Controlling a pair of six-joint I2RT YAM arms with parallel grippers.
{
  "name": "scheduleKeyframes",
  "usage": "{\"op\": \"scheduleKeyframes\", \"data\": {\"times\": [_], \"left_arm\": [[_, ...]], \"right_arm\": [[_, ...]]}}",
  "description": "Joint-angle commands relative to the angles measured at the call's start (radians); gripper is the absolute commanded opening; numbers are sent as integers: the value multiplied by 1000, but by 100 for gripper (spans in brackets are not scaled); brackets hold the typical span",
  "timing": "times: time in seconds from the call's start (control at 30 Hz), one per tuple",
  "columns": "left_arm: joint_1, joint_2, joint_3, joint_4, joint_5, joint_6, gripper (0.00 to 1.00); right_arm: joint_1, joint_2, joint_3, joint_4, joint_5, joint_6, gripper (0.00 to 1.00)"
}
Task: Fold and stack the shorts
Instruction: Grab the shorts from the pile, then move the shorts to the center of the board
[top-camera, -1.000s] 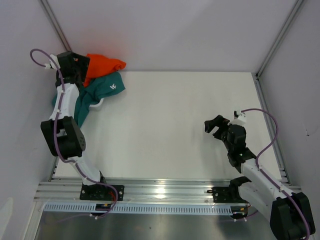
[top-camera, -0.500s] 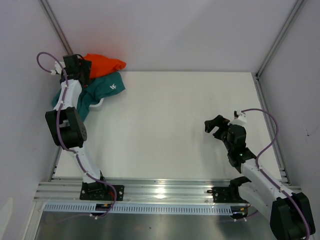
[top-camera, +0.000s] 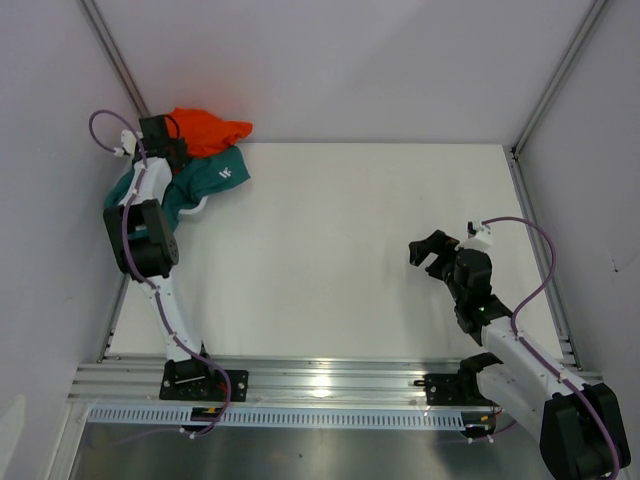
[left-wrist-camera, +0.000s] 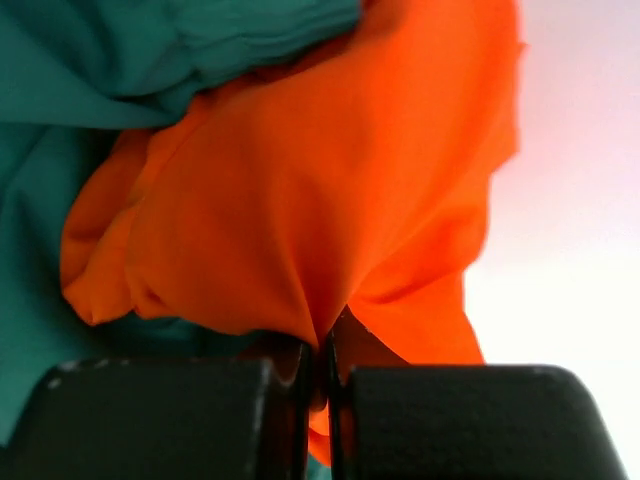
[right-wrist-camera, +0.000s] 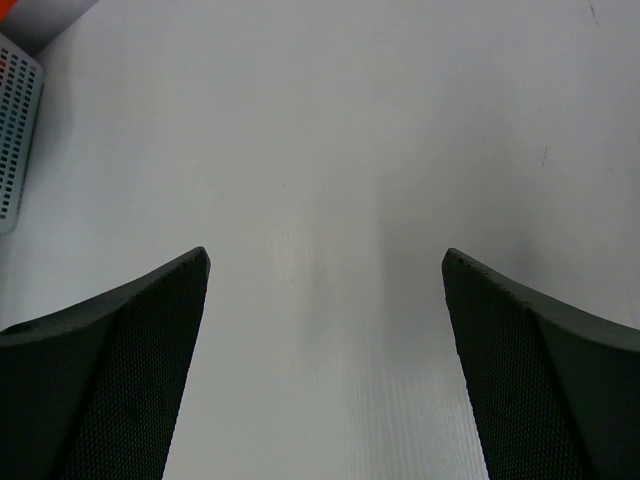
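Note:
Two pairs of shorts lie bunched in the table's far left corner. The orange-red shorts (top-camera: 212, 130) sit at the back, and the teal shorts (top-camera: 205, 180) with a small white logo lie in front, partly overlapping them. My left gripper (top-camera: 175, 148) is at the pile's left side. In the left wrist view it (left-wrist-camera: 325, 352) is shut on a pinched fold of the orange-red shorts (left-wrist-camera: 300, 200), with teal shorts (left-wrist-camera: 110, 70) behind. My right gripper (top-camera: 432, 250) hovers at mid right, open over bare table (right-wrist-camera: 325, 258), holding nothing.
A white mesh basket (right-wrist-camera: 15, 130) shows at the left edge of the right wrist view. Walls and metal frame posts close in the table at the back and on both sides. A metal rail (top-camera: 320, 380) runs along the near edge.
My left gripper has shifted a little right onto the pile and gone from open to shut, pinching the orange-red fabric. The right arm has not moved.

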Motion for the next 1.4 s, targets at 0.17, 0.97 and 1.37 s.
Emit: {"op": "scheduleKeyframes", "data": {"times": [0.17, 0.97, 1.37], "left_arm": [[-32, -171, 93, 190, 22, 114, 0], [-667, -1324, -615, 290, -183, 262, 0], [-1000, -1468, -1111, 210, -283, 25, 0]], "right_arm": [[11, -1, 16, 21, 9, -10, 99], [60, -174, 54, -98, 60, -77, 99], [62, -336, 120, -367, 32, -39, 99]]}}
